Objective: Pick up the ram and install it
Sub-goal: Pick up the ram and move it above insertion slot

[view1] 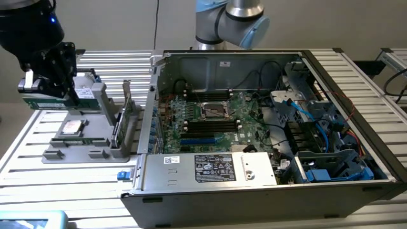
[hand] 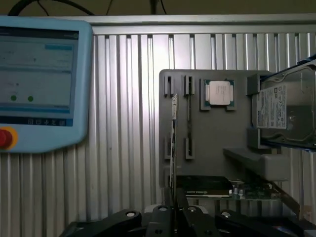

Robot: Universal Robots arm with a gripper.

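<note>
Wrist view shows the pincer [hand: 174,211] shut tight on the thin ram [hand: 173,138], which could tilt or slip out and hit the gray holder [hand: 212,143].

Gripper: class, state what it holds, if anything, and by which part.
The ram, pinched across its flat faces at its upper long edge.
</note>
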